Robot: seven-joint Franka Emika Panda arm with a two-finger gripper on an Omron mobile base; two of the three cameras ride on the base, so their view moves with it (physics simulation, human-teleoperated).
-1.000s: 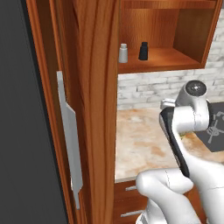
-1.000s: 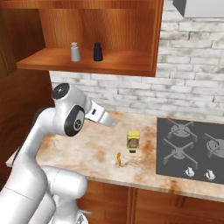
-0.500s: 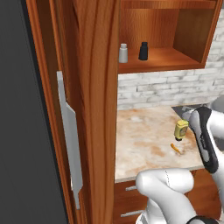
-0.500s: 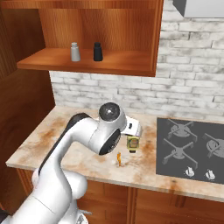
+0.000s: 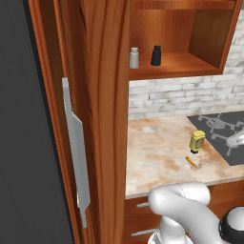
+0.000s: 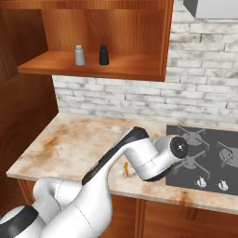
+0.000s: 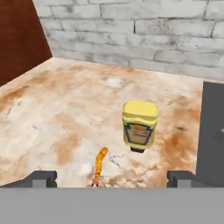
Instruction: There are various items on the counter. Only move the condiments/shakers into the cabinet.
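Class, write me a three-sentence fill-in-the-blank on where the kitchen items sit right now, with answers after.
The grey shaker and black shaker stand in the ____. The yellow squeeze bottle stands on the ____. The orange stick lies beside the ____. Missing words: cabinet; counter; bottle.

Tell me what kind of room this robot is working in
Most likely a home kitchen, rendered in simulation. A marbled stone counter runs below a wooden wall cabinet, a gas stovetop sits beside it against a brick wall, and a yellow squeeze bottle stands on the counter.
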